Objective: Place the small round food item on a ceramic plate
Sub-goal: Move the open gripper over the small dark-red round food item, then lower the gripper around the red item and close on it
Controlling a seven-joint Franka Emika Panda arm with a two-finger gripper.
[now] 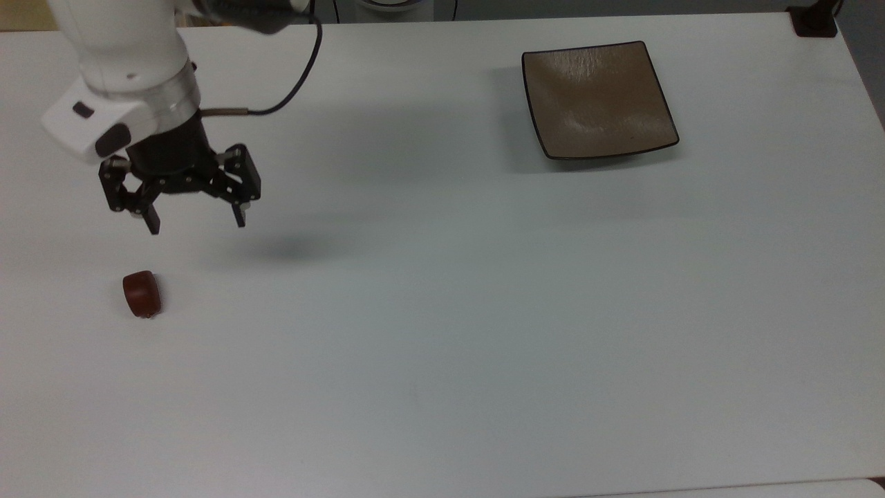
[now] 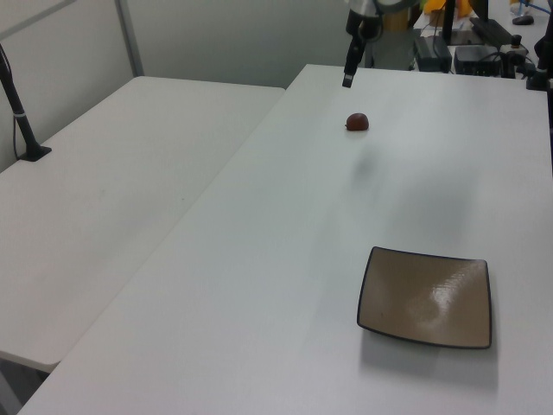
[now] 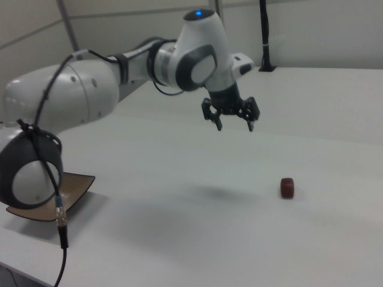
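The small round food item (image 1: 142, 294) is a dark reddish-brown lump lying on the white table at the top view's left; it also shows as the lump (image 2: 357, 122) and the lump (image 3: 288, 188). The square tan-brown ceramic plate (image 1: 598, 99) sits bare at the top view's upper right, plate (image 2: 427, 297), and its edge (image 3: 75, 185) peeks from behind the arm. My gripper (image 1: 196, 224) hangs open in the air above the table, up and to the right of the food item in the top view, holding nothing; gripper (image 3: 235, 126).
A white table (image 1: 442, 311) carries everything. A second white table (image 2: 112, 199) adjoins it on the left view's left. A black post base (image 1: 814, 21) stands at the top view's upper right corner. The arm's cable (image 1: 297, 76) trails behind the wrist.
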